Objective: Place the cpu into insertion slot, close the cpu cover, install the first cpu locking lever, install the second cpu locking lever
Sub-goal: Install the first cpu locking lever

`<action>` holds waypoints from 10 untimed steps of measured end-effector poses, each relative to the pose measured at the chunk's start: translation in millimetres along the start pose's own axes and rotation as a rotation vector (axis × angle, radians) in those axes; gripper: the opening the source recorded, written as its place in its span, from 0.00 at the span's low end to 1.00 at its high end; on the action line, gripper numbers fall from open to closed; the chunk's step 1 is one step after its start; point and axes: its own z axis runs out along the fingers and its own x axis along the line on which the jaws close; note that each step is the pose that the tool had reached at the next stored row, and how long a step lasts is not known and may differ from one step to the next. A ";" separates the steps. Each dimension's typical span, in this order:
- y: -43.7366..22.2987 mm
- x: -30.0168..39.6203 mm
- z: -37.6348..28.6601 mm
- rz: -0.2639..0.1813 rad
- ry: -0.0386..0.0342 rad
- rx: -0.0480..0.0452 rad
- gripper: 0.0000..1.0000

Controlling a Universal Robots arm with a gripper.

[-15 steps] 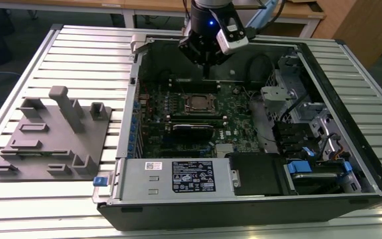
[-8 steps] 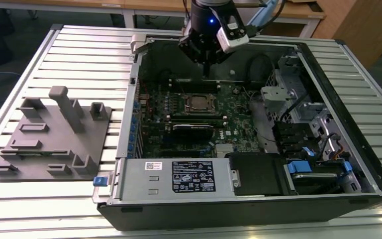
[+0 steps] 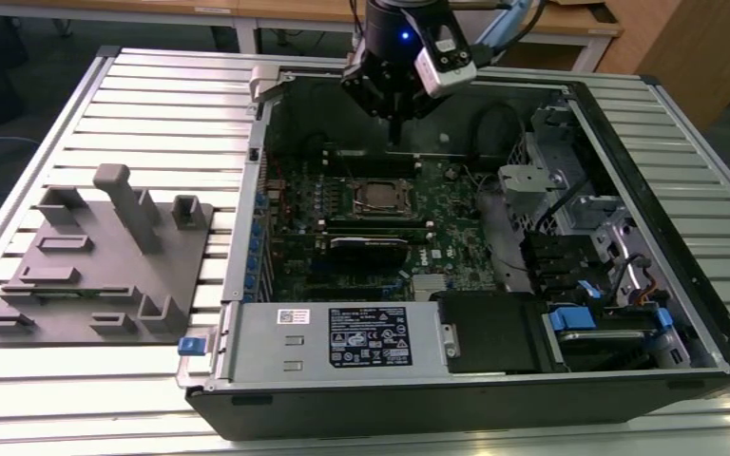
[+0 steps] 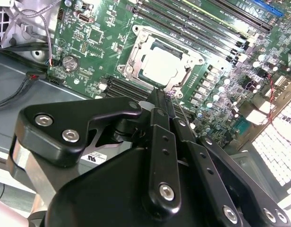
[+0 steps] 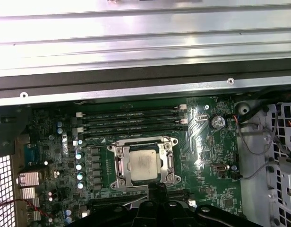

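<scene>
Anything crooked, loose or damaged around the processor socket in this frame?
Nothing stands out. The chip sits square on the motherboard, with the metal cover lying flat and even around it. The gripper hangs above the board, apparently clear of it. Whether the locking levers are latched cannot be told.

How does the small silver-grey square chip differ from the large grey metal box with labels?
The silver-grey square chip is far smaller than the grey labelled metal box. The chip lies on the green motherboard; the box sits beside that board. Both are grey metal.
</scene>
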 end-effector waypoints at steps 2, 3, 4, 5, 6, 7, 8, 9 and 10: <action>0.0 -0.1 -1.1 0.000 0.0000 0.0000 0.10; 0.0 -0.1 -1.6 0.000 0.0000 0.0000 0.10; 0.0 -0.1 -1.9 0.000 0.0000 0.0000 0.10; 0.1 -0.1 -1.9 0.000 -0.0001 -0.0002 0.10; 0.1 -0.2 -2.0 0.000 -0.0002 -0.0004 0.10; 0.0 -0.2 -2.2 0.000 -0.0001 -0.0002 0.10; 0.0 -0.1 -2.3 0.000 0.0000 -0.0001 0.10; 0.0 -0.2 -2.4 0.000 0.0000 0.0000 0.10; 0.1 -0.2 -2.4 0.000 0.0000 0.0000 0.10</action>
